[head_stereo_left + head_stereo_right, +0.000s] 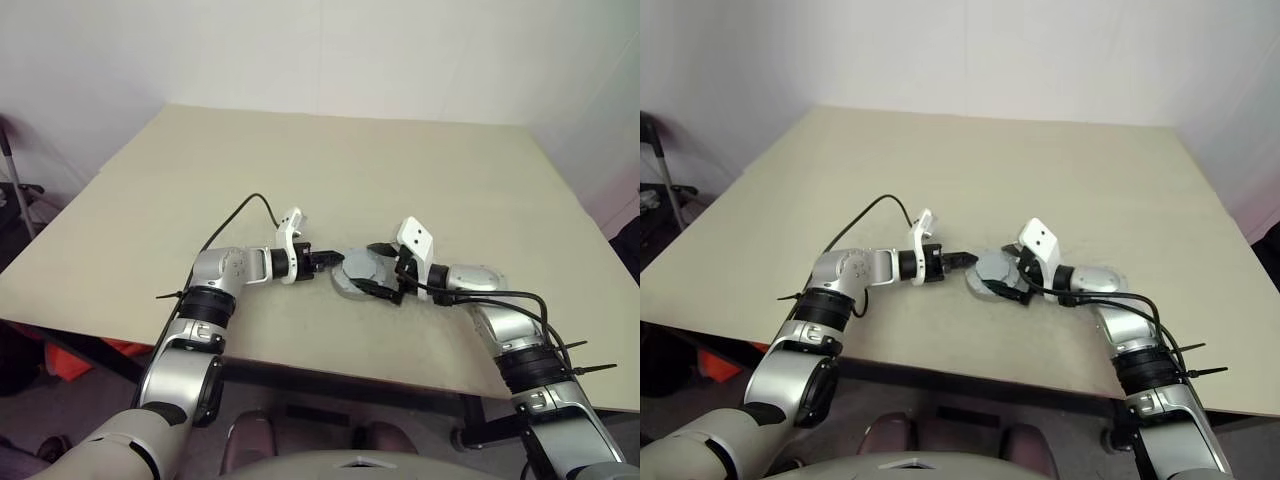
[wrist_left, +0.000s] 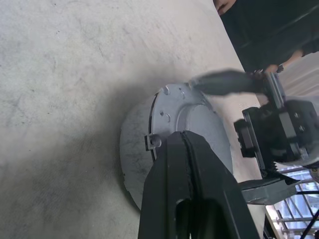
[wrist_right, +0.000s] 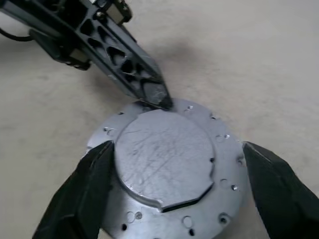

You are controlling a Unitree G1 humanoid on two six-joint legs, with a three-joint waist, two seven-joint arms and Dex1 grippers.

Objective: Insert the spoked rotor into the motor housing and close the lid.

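- The left gripper (image 3: 158, 97) has its jaws pressed fully together, holding nothing; the closed black tip rests on the edge of the lid (image 3: 164, 157) nearest the left arm, where that raised grey cap meets the flange around it.
- The right gripper (image 3: 174, 199) has its jaws spread wide, one black finger (image 3: 82, 191) on each side of the round metal part; whether the fingers actually touch the flange cannot be told.
- The lid, a dull grey disc with a notched edge, sits flat on top of the motor housing (image 3: 227, 164), whose wider flange with small holes rings it all round.
- The closed-up assembly lies on the beige tabletop (image 1: 330, 170), near its front edge, between the two arms.
- Seen from the head, the left arm reaches in from the left with its closed tip pointing right at the housing (image 1: 362, 272), and the right arm comes in from the right, its fingers framing the same part.
- The left wrist view looks along the shut fingers (image 2: 192, 184) onto the grey side of the assembly, with the other gripper's dark finger blurred beyond it.
- A black cable (image 1: 235, 215) loops over the tabletop behind the left arm.
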